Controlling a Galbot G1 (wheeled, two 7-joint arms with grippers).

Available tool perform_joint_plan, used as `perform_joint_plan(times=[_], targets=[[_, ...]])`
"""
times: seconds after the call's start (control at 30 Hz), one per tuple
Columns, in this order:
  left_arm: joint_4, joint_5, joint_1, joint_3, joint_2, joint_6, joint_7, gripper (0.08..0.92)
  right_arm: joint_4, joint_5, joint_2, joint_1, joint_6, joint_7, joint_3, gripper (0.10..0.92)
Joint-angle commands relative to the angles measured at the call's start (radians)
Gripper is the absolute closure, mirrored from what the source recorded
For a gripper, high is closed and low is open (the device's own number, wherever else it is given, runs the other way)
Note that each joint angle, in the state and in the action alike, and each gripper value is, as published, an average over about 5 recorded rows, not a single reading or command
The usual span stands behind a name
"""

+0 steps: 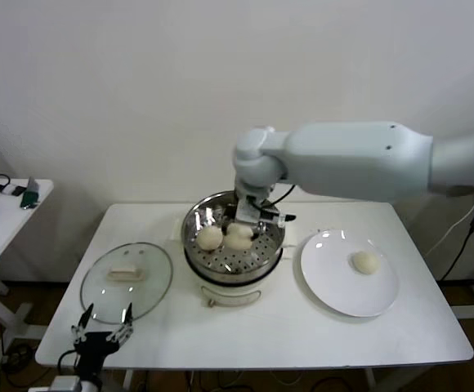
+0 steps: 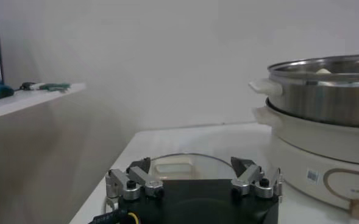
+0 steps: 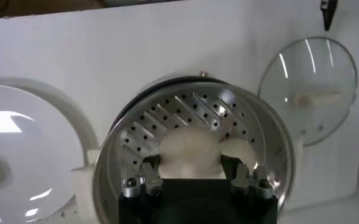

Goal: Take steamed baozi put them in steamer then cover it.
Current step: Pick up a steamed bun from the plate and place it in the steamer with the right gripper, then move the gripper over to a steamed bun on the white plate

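Observation:
The steamer (image 1: pixel 190 245) stands mid-table on its cream base. Two baozi show inside: one (image 1: pixel 210 237) lies free on the perforated floor. The other (image 1: pixel 239 237) is held up above that floor between the fingers of my right gripper (image 1: pixel 247 227), which reaches in from above. In the right wrist view, that gripper (image 3: pixel 189 164) is closed around this bun (image 3: pixel 188 149), with the free bun (image 3: pixel 243 151) beside it. One more baozi (image 1: pixel 365 262) lies on the white plate (image 1: pixel 335 286). The glass cover (image 1: pixel 127 278) lies flat to the steamer's left. My left gripper (image 1: pixel 102 327) waits open just in front of it.
The plate lies to the right of the steamer. A side table (image 1: pixel 0 216) with small items stands at far left. In the left wrist view the steamer (image 2: pixel 325 91) rises beside the cover (image 2: pixel 179 167) and the open left gripper (image 2: pixel 191 164).

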Motion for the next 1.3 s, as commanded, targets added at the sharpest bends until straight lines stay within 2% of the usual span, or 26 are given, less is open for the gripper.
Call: perform_joint_plan(times=[0.03, 0.57, 0.73, 0.97, 1.17, 1.3], targets=[[0.002, 0.003, 0.002, 0.001, 0.001, 0.0, 0.0, 0.177, -0.063, -0.068, 0.098, -0.115, 0.005, 0.018, -0.014, 0.347], [0.009, -0.003, -0.002, -0.001, 0.007, -0.001, 0.0, 0.177, -0.122, -0.074, 0.113, -0.149, 0.012, 0.003, -0.022, 0.338], [0.008, -0.002, -0.002, -0.001, 0.007, 0.001, 0.0, 0.177, -0.125, -0.052, 0.097, -0.133, 0.013, 0.01, 0.003, 0.236], [0.003, 0.005, -0.004, 0.004, 0.005, 0.003, 0.002, 0.177, -0.142, 0.173, -0.015, 0.02, -0.009, -0.089, -0.017, 0.203], [0.003, 0.008, -0.009, 0.009, 0.006, 0.003, 0.003, 0.177, -0.222, 0.39, -0.24, 0.144, -0.131, -0.126, -0.106, 0.202], [0.002, 0.005, -0.016, 0.016, 0.006, 0.003, 0.003, 0.177, -0.289, 0.452, -0.384, 0.164, -0.189, -0.131, -0.197, 0.203]])
